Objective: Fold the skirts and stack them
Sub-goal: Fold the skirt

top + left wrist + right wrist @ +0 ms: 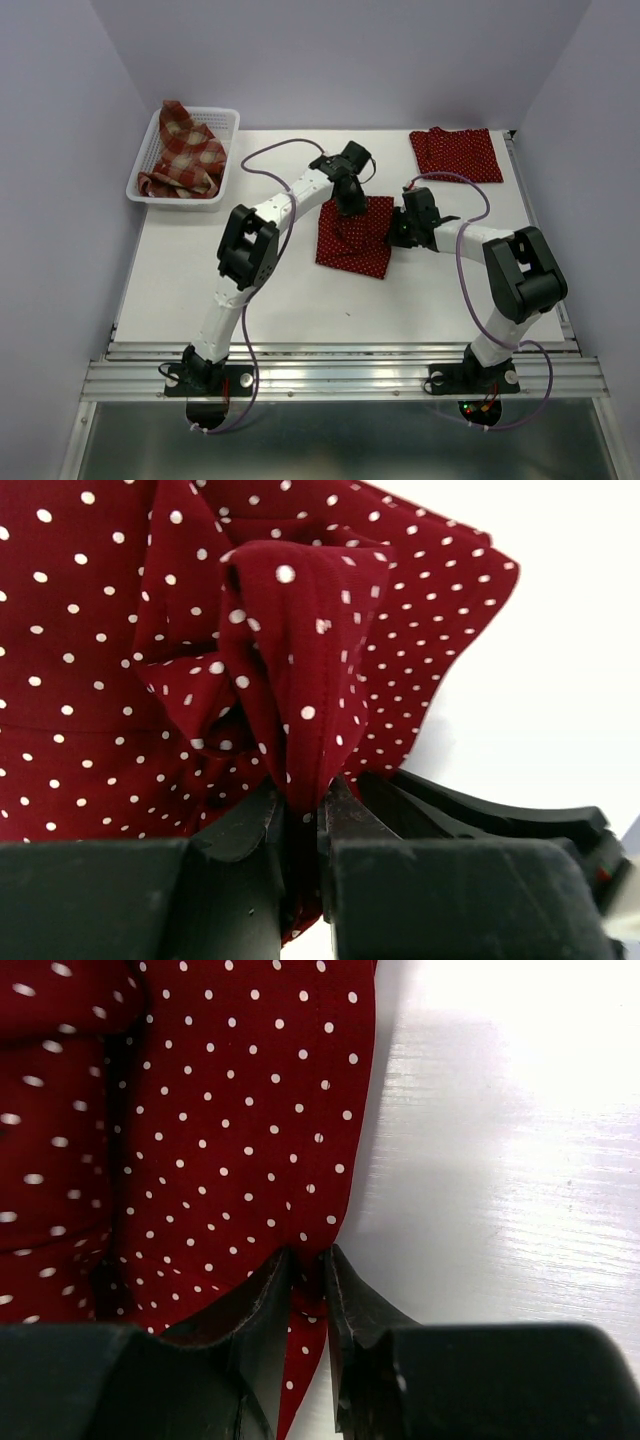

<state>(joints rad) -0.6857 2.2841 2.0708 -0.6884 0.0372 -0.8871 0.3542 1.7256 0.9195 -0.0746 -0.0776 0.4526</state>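
A dark red polka-dot skirt lies in the middle of the table. My left gripper is shut on a bunched fold at its far edge; the wrist view shows the cloth pinched between the fingers. My right gripper is shut on the skirt's right edge, low over the table. A second polka-dot skirt lies folded flat at the far right. The plaid skirt is crumpled in the basket.
The white mesh basket stands at the far left corner of the white table. Purple cables loop from both arms over the table. Walls close in on both sides and behind.
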